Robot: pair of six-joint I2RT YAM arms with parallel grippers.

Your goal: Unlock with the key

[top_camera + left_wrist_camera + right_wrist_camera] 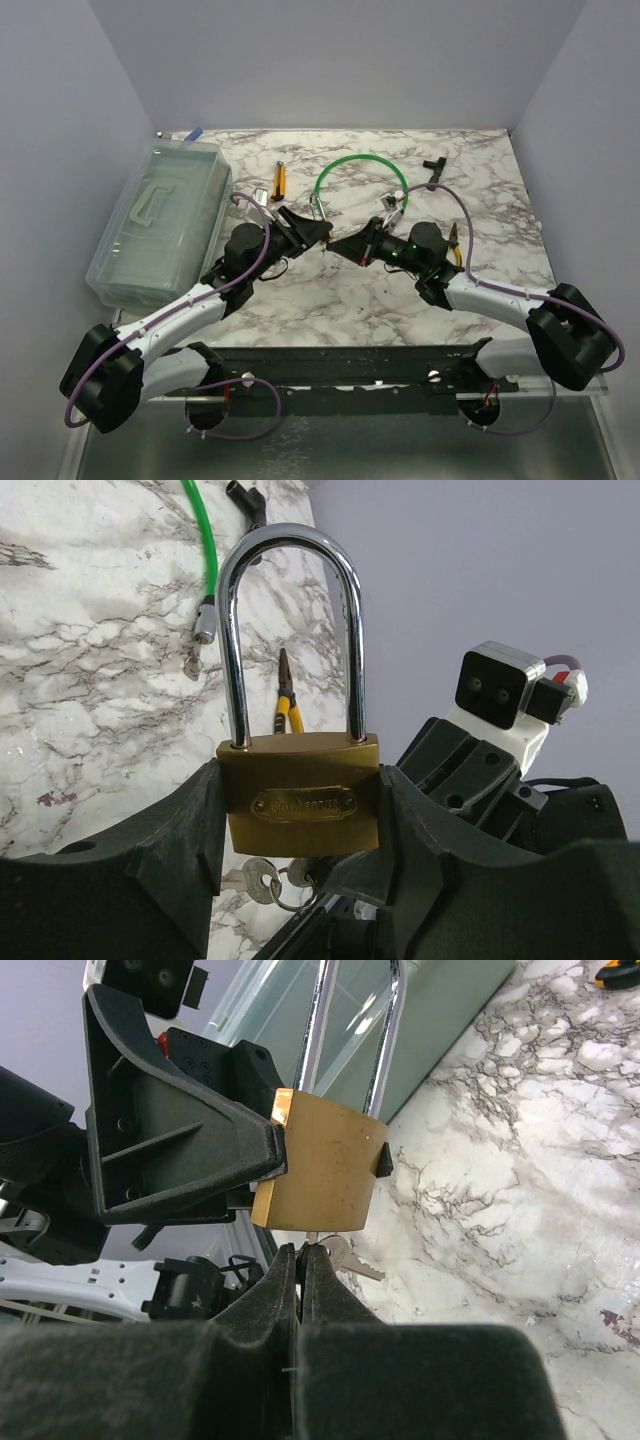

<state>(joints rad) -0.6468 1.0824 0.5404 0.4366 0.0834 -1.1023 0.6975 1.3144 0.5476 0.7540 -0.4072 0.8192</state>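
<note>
A brass padlock point(300, 800) with a steel shackle point(290, 540), both legs seated in the body, is clamped by its sides in my left gripper point(300, 810) and held above the table. Directly under the lock, my right gripper point(301, 1255) is shut on the key point(312, 1240), which sits at the lock's underside with only a sliver showing. A spare key point(262, 882) dangles from the ring beside it. In the top view the two grippers point(318, 235) point(340, 245) meet tip to tip over the table's middle and leave the lock's shackle in view.
A translucent lidded box point(160, 220) stands at the left. A green cable loop point(360, 165), a yellow utility knife point(280, 180), yellow-handled pliers point(457, 245) and a small black part point(433, 165) lie on the marble top behind the grippers.
</note>
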